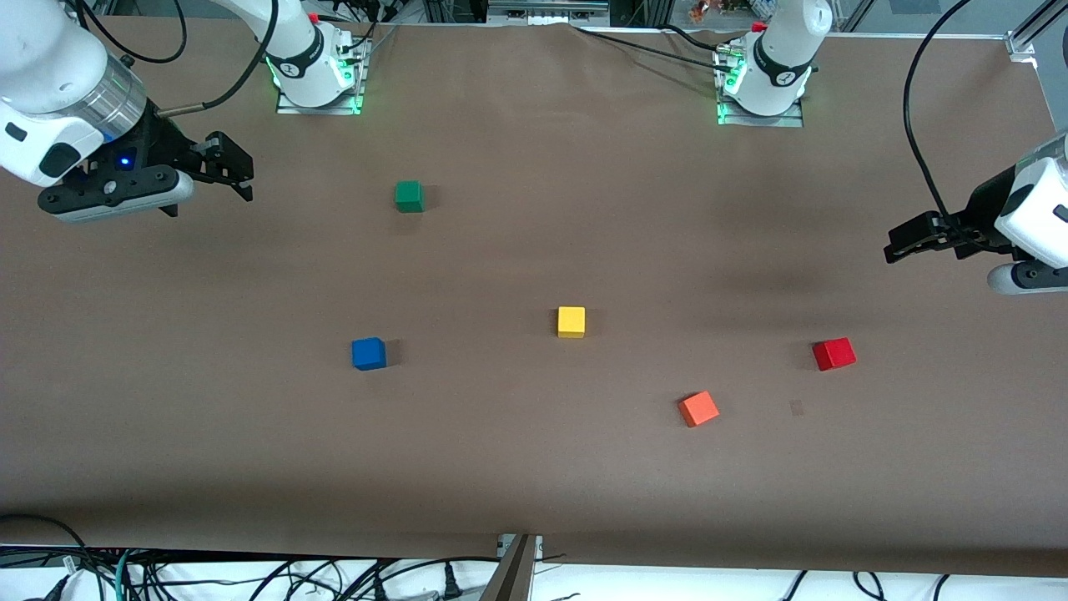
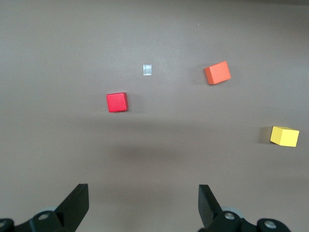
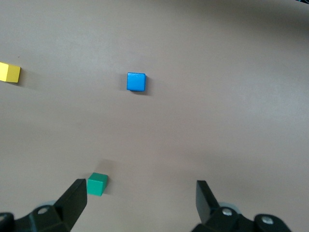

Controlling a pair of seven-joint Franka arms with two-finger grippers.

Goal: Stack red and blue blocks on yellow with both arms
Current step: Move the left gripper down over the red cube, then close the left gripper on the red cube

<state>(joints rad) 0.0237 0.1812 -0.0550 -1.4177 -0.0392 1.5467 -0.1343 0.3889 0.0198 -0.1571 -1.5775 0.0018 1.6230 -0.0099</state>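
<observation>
The yellow cube (image 1: pixel 571 321) sits on the brown table near its middle. The blue cube (image 1: pixel 368 353) lies toward the right arm's end, and the red cube (image 1: pixel 833 354) toward the left arm's end. My right gripper (image 1: pixel 236 173) is open and empty, held high over the table's right-arm end. My left gripper (image 1: pixel 899 243) is open and empty, held high over the left-arm end. The left wrist view shows the red cube (image 2: pixel 117 102) and the yellow cube (image 2: pixel 284 136) ahead of the left gripper (image 2: pixel 143 203). The right wrist view shows the blue cube (image 3: pixel 136 81) and the yellow cube (image 3: pixel 9 72) ahead of the right gripper (image 3: pixel 141 200).
A green cube (image 1: pixel 409 196) lies nearer the robots' bases than the blue one; it also shows in the right wrist view (image 3: pixel 97 184). An orange cube (image 1: pixel 697 409) lies between yellow and red, nearer the front camera, and shows in the left wrist view (image 2: pixel 217 72). A small pale mark (image 2: pixel 147 69) lies near the red cube.
</observation>
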